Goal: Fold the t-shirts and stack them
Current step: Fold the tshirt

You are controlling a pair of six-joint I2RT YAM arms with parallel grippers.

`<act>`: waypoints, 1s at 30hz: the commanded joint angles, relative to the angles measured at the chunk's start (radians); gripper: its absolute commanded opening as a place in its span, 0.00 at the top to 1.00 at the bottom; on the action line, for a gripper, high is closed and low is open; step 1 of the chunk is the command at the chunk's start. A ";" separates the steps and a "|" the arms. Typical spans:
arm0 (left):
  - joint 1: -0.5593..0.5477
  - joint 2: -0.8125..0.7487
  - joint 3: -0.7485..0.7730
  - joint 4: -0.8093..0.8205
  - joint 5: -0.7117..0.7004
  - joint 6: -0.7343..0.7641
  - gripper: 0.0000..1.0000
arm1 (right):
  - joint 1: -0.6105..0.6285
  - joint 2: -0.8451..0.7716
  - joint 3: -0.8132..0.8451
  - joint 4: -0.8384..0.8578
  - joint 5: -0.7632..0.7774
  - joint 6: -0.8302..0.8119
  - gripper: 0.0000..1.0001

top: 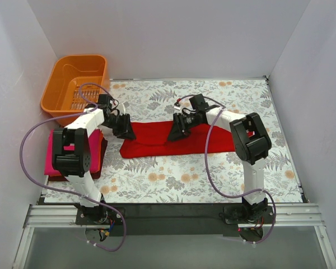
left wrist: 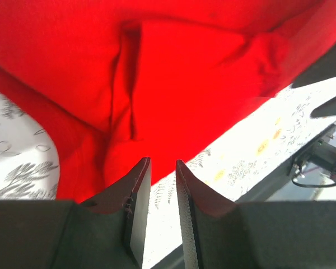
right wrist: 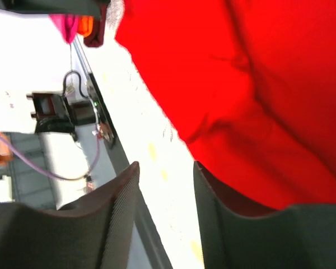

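A bright red t-shirt [top: 173,143] lies folded into a long band across the middle of the floral cloth. My left gripper [top: 125,128] hovers at its left end, open and empty; in the left wrist view [left wrist: 163,163] the red cloth [left wrist: 179,73] lies just beyond the fingertips. My right gripper [top: 176,131] is over the shirt's upper middle, open and empty; in the right wrist view [right wrist: 166,166] the red shirt [right wrist: 257,84] fills the right side. A stack of folded shirts, magenta-pink [top: 49,159] on top of dark red, sits at the left under the left arm.
An orange slotted basket [top: 77,78] stands at the back left. The grey-and-orange floral cloth [top: 213,179] covers the table. White walls close in the back and sides. The arm bases sit on the black rail at the near edge.
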 commanded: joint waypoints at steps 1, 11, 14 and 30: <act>0.008 -0.131 0.014 0.046 -0.017 0.031 0.76 | -0.055 -0.099 0.062 -0.118 -0.045 -0.141 0.54; -0.095 -0.044 0.042 0.152 0.029 -0.051 0.80 | -0.050 -0.062 0.199 -0.261 0.069 -0.358 0.67; -0.097 0.013 0.051 0.166 0.028 -0.085 0.82 | -0.013 -0.028 0.245 -0.238 0.024 -0.343 0.66; -0.081 0.132 0.039 0.115 -0.193 -0.082 0.81 | -0.037 0.131 0.164 -0.193 0.156 -0.409 0.73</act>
